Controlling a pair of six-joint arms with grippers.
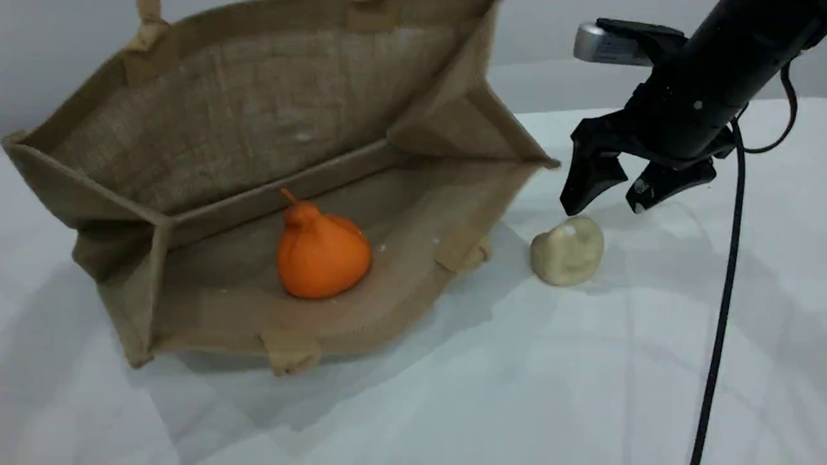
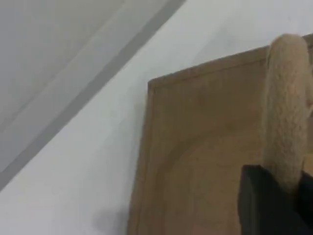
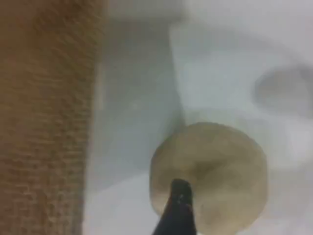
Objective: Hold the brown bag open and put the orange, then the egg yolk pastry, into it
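Nearest the camera, the brown bag (image 1: 213, 148) lay tipped on its side on the white table (image 1: 581, 387), its mouth gaping toward the viewer and its lower rim at about seven o'clock in the scene view. Inside, on the lower wall, sat the orange (image 1: 323, 253), its knobby neck tilted toward eleven o'clock. At three o'clock from the bag's mouth, just outside it, the egg yolk pastry (image 1: 568, 251) rested on the table. Just above the pastry, at its one o'clock, the right gripper (image 1: 610, 197) hung with its jaws spread wide and nothing between them. In the left wrist view, the left gripper (image 2: 276, 203) was clenched on a padded handle (image 2: 286, 107) of the bag, with the jute wall behind it.
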